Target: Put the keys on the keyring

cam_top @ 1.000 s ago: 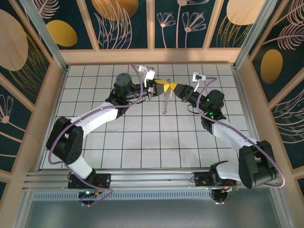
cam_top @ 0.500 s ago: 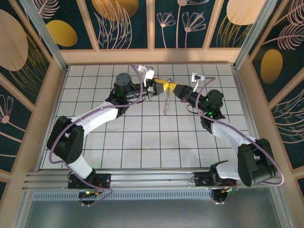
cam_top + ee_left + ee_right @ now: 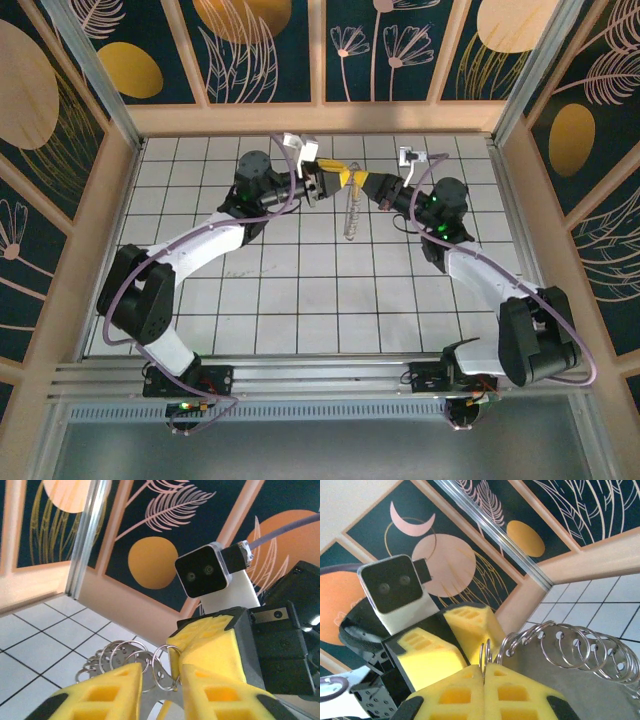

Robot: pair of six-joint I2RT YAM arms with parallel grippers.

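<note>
Now the left gripper (image 3: 338, 178) has let its fingers (image 3: 107, 690) come a little apart, with rings loose in the gap. The keyring (image 3: 350, 213) hangs in the middle. The right gripper (image 3: 364, 184) stays pinched on one ring, so it probably carries the keyring alone.

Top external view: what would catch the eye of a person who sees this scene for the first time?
At the far middle of the white tiled table, the left hand and the right hand, both yellow-tipped, meet nearly tip to tip. Under them hangs a flat grey metal plate with silver wire rings along its edge. The right wrist view shows the right hand shut on one ring of it.
</note>
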